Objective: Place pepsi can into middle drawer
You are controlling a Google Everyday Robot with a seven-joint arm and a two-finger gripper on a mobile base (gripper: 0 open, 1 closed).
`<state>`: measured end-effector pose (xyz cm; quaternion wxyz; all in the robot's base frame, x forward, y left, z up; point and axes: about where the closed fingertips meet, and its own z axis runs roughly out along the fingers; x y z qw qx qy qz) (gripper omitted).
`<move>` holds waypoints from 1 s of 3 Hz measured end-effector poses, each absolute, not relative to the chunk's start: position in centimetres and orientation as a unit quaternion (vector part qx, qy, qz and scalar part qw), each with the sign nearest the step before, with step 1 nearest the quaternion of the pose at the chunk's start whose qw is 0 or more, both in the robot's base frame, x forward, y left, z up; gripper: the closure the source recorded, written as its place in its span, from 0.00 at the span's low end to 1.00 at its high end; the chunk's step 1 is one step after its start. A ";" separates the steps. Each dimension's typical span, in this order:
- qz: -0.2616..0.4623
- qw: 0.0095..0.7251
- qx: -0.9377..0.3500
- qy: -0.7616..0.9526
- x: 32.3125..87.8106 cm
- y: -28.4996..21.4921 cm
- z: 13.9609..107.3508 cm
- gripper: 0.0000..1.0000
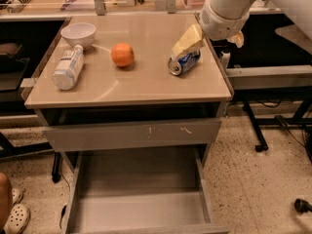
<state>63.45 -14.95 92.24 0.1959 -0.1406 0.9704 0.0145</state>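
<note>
A plastic bottle (68, 68) with a white label lies on its side at the left edge of the beige cabinet top (146, 84). A white bowl (78, 33) stands just beyond it, and an orange (122, 54) sits near the middle. Right of the orange, close to the top's right edge, the pepsi can (184, 63) lies on its side. Its silver end faces near and left, so its long axis runs from near-left to far-right.

The robot's gripper (183, 47) reaches in from the far right and hangs directly over the can, right at its upper side. The pale yellow tip slants down along much the same line as the can's axis. The gripper is wide open, not clamped on the can, but it cannot be told from this view whether it is touching it.

Below the top, a drawer front (131, 133) marked with pale scratches is shut. Beneath that, the middle drawer (141, 211) stands pulled out toward the viewer, its flat grey floor bare.

The can is not yet in the drawer, which lies near, lower and to the left of it. Once held, the can would probably have to come forward past the front edge of the top before going down.
</note>
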 end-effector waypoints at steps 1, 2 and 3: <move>0.009 0.205 -0.117 0.972 65.3 -14.8 92.9 0.00; 0.020 0.205 -0.108 0.972 65.8 -13.9 92.6 0.00; 0.034 0.204 -0.097 0.974 66.4 -12.9 92.0 0.00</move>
